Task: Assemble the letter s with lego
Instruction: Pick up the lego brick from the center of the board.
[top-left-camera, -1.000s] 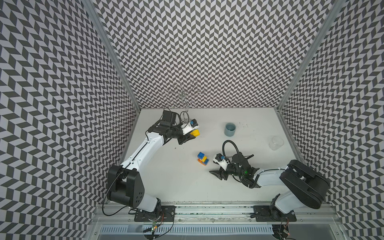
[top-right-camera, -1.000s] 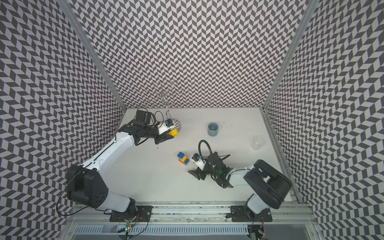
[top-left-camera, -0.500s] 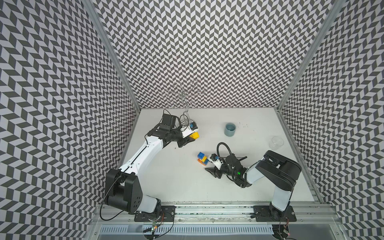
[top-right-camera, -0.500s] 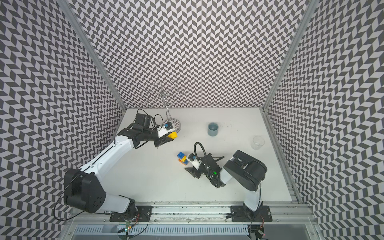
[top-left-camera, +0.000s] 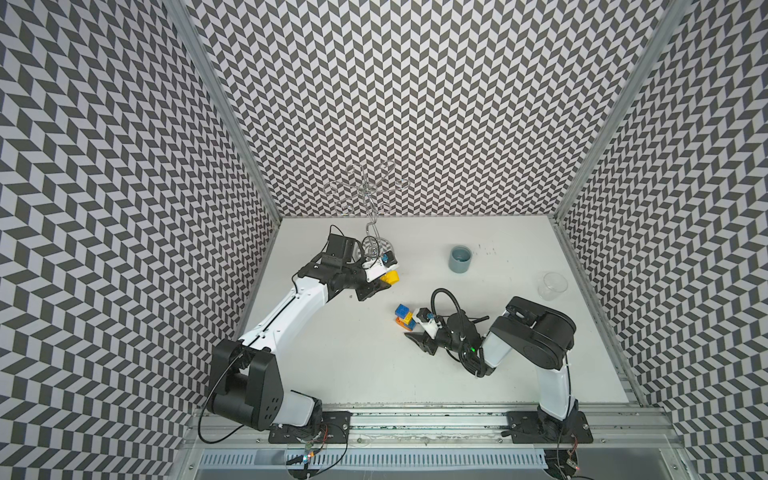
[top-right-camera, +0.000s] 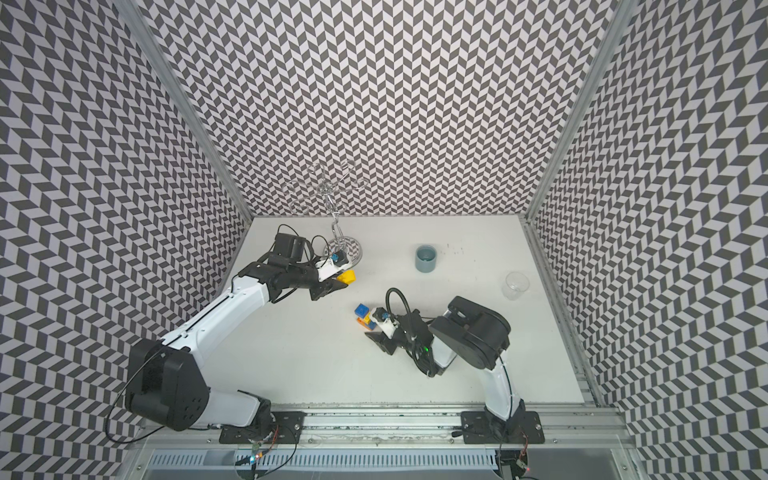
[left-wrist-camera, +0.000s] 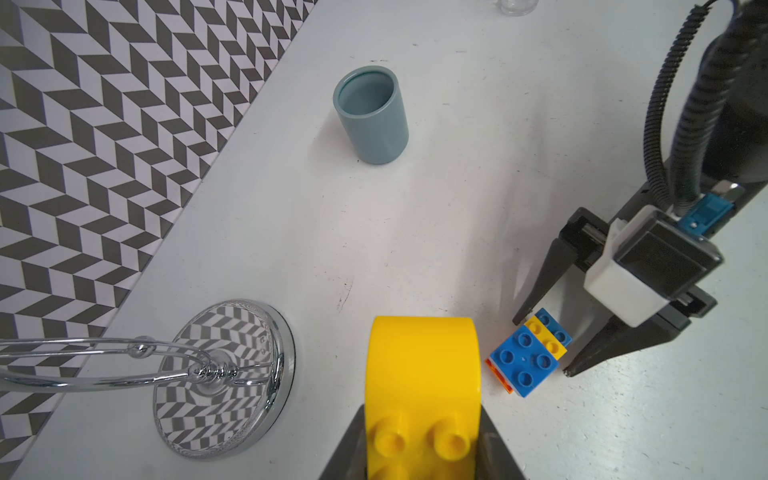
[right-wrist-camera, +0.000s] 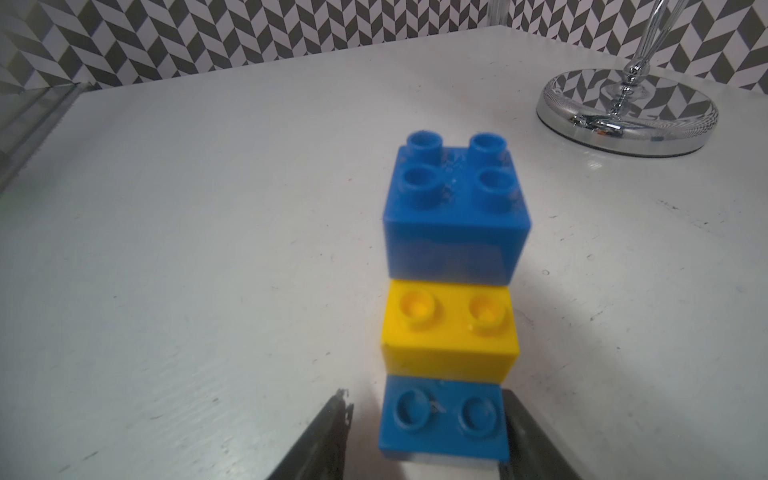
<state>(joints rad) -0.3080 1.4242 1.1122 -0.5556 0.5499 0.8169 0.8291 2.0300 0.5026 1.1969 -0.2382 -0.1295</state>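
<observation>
So the letter S isn't finished yet. A stepped stack (top-left-camera: 404, 319) of four bricks is parked roughly mid-table (top-left-camera: 353, 374), nearer the right arm (top-left-camera: 536, 332). From the right wrist view, a blue brick (right-wrist-camera: 455, 232) is seen on top at the far end, a yellow brick (right-wrist-camera: 449, 345) one step down, and a lower blue brick (right-wrist-camera: 442, 428) at the near end. An orange brick (left-wrist-camera: 498, 375) is only glimpsed as a sliver poking out at the bottom, under the top blue one.

The right arm's jaws are set low, one on each side of that lower blue brick. They're narrowed but not clamped: one finger looks pressed against the brick's side, while a gap is left at the other.

The last yellow brick (left-wrist-camera: 422, 365) is pinched tight in the left arm's (top-left-camera: 291, 307) jaws, studs facing back toward the wrist camera. It's kept just beside the base of a chrome wire stand (top-left-camera: 376, 246), apart from the stack.

A grey cup (top-left-camera: 460, 259) and a clear glass (top-left-camera: 552, 286) are left standing farther back on the right, touched by nothing.
</observation>
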